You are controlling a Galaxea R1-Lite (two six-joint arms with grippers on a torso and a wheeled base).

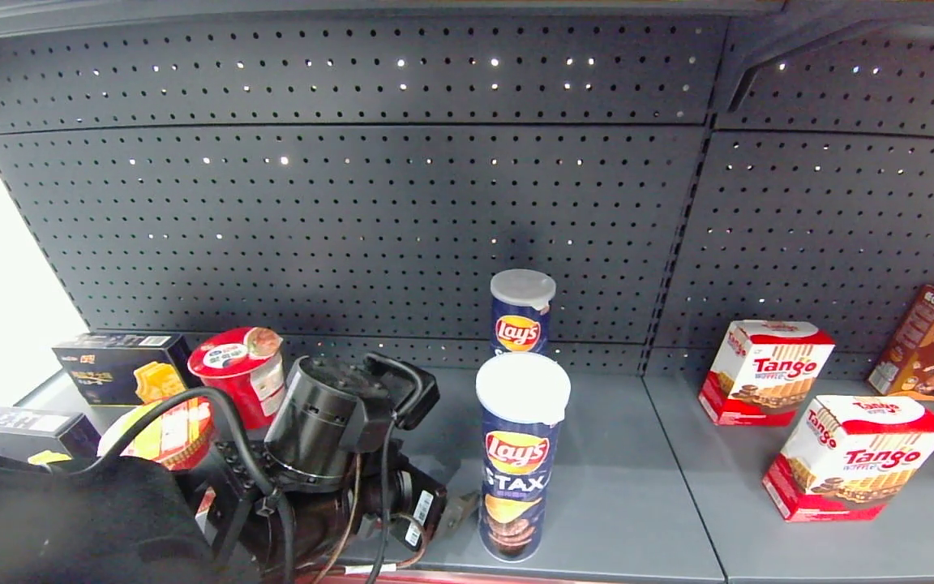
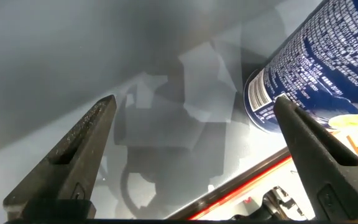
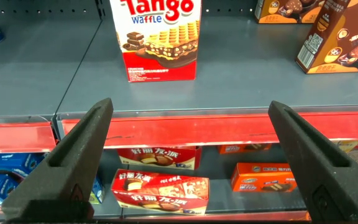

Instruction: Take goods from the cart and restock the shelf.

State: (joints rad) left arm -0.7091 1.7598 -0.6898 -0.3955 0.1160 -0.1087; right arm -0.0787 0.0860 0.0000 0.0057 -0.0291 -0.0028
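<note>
The left gripper (image 2: 194, 102) gapes empty over the shelf (image 1: 621, 495), just beside the front can (image 1: 518, 462). The right gripper (image 3: 191, 106) gapes too, facing a wafer box (image 3: 160, 37).

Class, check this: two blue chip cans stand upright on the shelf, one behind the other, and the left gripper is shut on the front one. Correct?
No. The left wrist view shows the left gripper open, with the front chip can beside it, not gripped. The rest holds.

A shop: grey shelf (image 1: 613, 487) with pegboard back (image 1: 353, 227), red price rail (image 3: 185, 130) along its front edge, snack boxes (image 1: 763, 373), chip cans (image 1: 520, 462).
</note>
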